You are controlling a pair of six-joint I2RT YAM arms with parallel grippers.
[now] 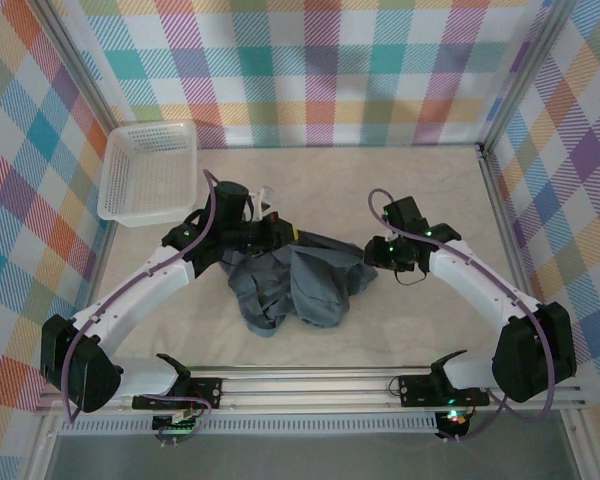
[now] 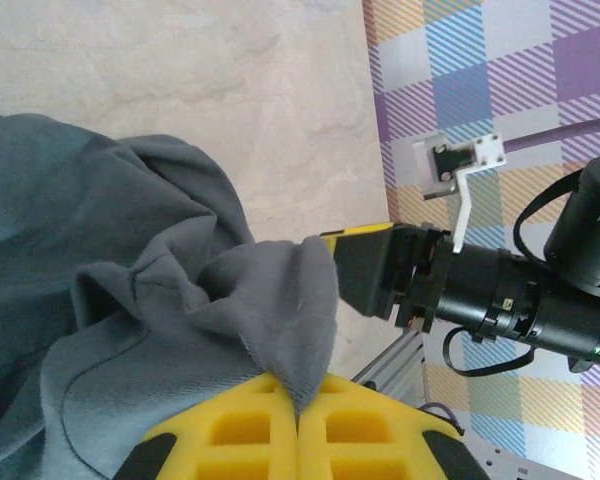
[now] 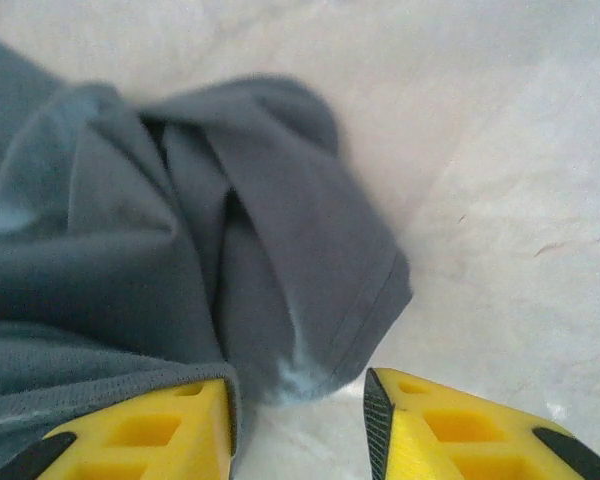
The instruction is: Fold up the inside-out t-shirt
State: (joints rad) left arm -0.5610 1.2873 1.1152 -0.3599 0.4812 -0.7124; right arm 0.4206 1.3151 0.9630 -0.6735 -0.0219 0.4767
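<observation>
The t-shirt [image 1: 295,285] lies in a crumpled, bunched heap on the pale surface [image 1: 420,180], roughly midway between the two arms and nearer the front rail than the back wall. It is not spread flat; several folds overlap, and a seamed edge shows in the left wrist view. The left fingers [image 2: 240,430] are fully closed, pinching a raised fold of the grey cloth between their yellow pads; the fabric rises in a peak from the pinch point. The right fingers [image 3: 140,430] stand partly apart at the right-hand edge of the heap, with a clear gap between them. A hemmed sleeve end [image 3: 365,300] hangs down towards that gap, and cloth lies against the inner face of one finger, but nothing is clamped between the two. A white mesh basket [image 1: 150,175] sits in the far left corner of the surface, well apart from the garment. Checked panels [image 1: 320,70] enclose the work area at the back and both sides.
</observation>
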